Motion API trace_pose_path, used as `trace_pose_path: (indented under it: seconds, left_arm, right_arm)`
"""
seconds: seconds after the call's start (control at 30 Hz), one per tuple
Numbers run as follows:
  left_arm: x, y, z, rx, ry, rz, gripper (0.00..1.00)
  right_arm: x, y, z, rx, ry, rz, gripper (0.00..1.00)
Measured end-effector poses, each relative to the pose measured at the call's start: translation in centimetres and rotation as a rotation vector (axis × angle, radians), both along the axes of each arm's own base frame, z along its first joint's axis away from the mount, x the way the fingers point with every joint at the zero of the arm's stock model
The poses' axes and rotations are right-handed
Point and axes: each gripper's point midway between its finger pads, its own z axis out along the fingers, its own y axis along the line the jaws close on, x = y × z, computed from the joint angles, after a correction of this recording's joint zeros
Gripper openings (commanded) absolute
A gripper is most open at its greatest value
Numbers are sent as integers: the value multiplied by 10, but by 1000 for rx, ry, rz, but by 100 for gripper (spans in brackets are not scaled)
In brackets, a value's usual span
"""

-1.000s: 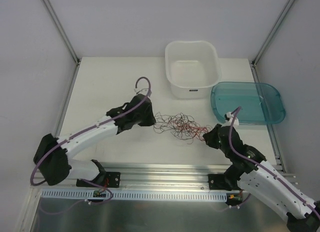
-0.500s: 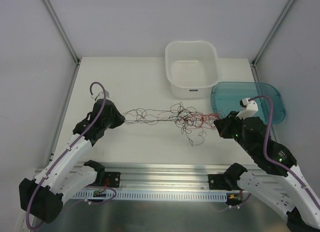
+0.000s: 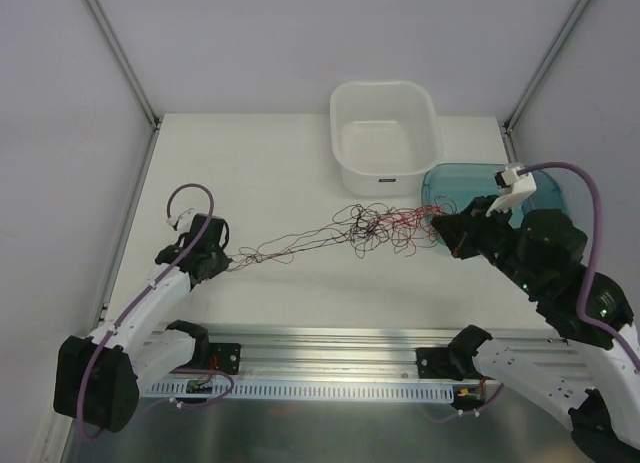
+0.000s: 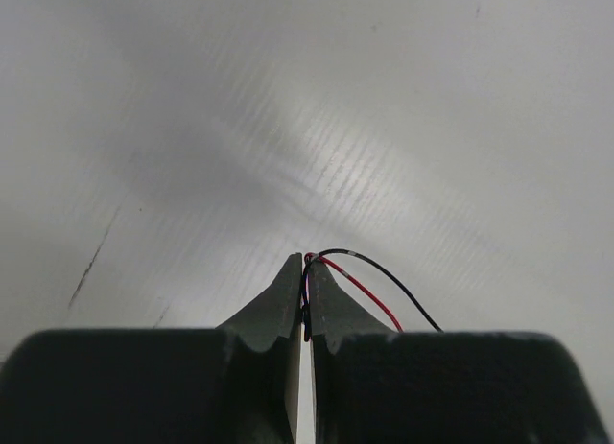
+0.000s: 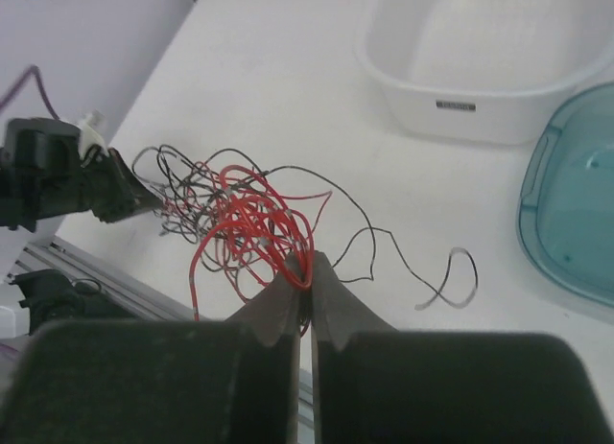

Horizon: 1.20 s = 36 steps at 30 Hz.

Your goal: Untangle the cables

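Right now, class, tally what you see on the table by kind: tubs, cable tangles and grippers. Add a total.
Tubs: 2 (white tub, blue tub)
Cable tangles: 1 (red and black cables)
Grippers: 2 (left gripper, right gripper), both shut on the cables
Total: 5

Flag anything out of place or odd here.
Only the cables: a red-and-black snarl bunched near the right arm, strands stretched across to the left arm. Both arms' jaws are shut on them. The white tub and teal tub sit upright.
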Motion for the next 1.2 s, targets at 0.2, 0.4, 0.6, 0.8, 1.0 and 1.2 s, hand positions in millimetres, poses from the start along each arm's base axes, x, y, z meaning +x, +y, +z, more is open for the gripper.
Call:
trace_pose_path:
  seconds: [0.2, 0.4, 0.6, 0.8, 1.0, 1.2]
  left_arm:
    - [-8, 7, -15, -13, 33, 90, 0]
    - [-10, 8, -13, -34, 24, 105, 0]
    - [-3, -16, 17, -118, -37, -65, 5]
    - [-2, -55, 48, -252, -102, -306, 7]
    - [-11, -72, 57, -307, -124, -433, 7]
    - [-16, -79, 61, -330, -137, -492, 7]
  right_arm:
    - [-2, -2, 41, 32, -88, 17, 4]
    - [14, 11, -3, -9, -16, 9, 11]
    - [28, 25, -138, -162, 273, -35, 64]
    - [19, 26, -191, -285, 408, -14, 76]
    - [10, 84, -178, -263, 359, 219, 80]
    - [21, 155, -199, -312, 386, 389, 82]
